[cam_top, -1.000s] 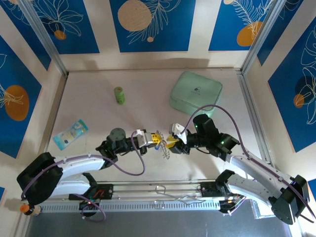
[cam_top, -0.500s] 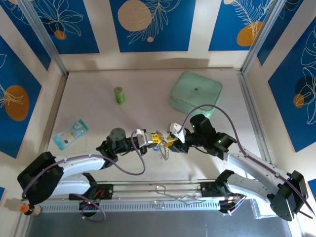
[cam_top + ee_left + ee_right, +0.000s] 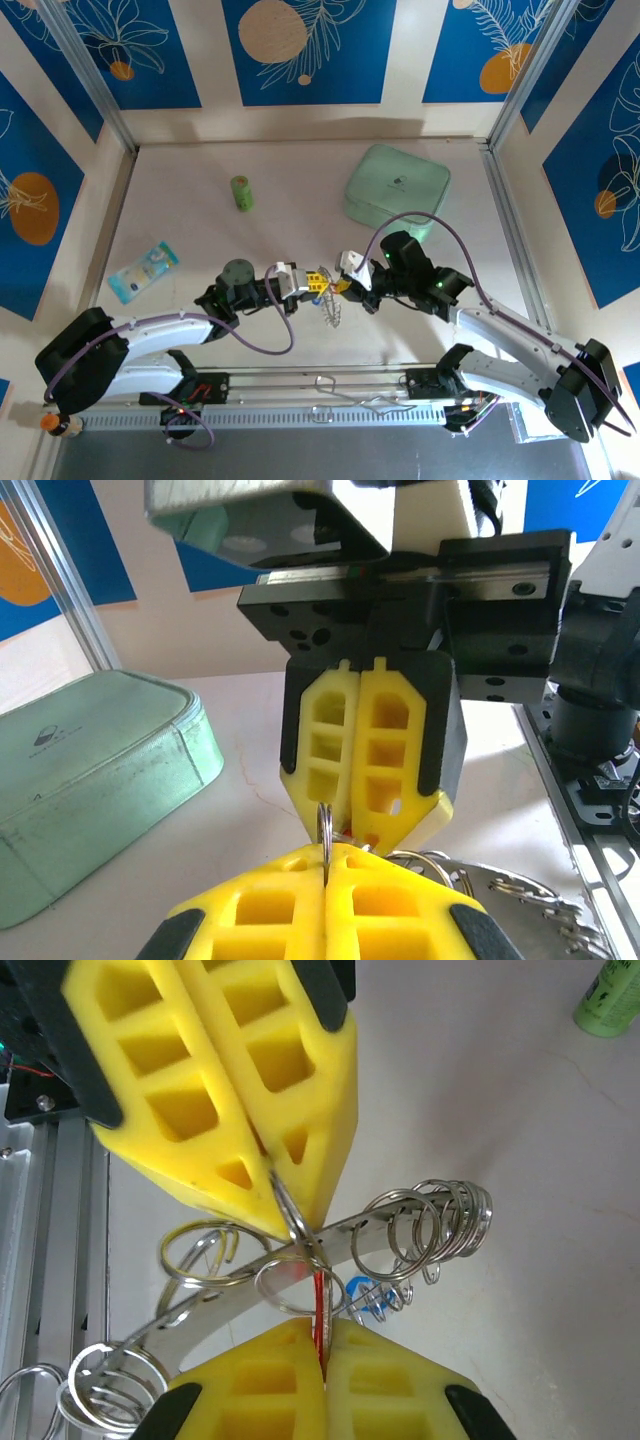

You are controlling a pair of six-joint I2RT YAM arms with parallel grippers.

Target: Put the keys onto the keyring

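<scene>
Right pincer point(image 3: 342, 284) has slid a touch left since the earlier frame and snapped closed. It was gaping then, and now its pads are pressed flat together, tip to tip with the left pincer point(image 3: 321, 282).

From the right wrist we see a thin red sliver between its pads. We take that for the tag of the red key point(image 3: 320, 1312), so it's gripping that. The left pincer is closed too, nipped on one thin wire loop of the keyring point(image 3: 333, 308). The rest of the ring dangles below the two tips, at the front middle of the bench point(image 3: 200, 240) and seemingly lifted off it. The blue key point(image 3: 363, 1293) peeks out among the loops under the band. We can't tell if it's properly threaded.

How it'll handle, our guess:
- It's mostly light, stiff metal, so nothing should bend or break.
- It looks slick and skinny, and round wire will want to roll or squirt out of foam pads.
- The loose fringe will swing and jangle with any quick move, so go slow.
- The plastic tag seems the best place to hold a key. It's flatter and grippier, and it leaves the metal end free to feed in.
- For the ring, we'd pinch the wire edge-on close to where the key goes in, so it can't twist away.
</scene>
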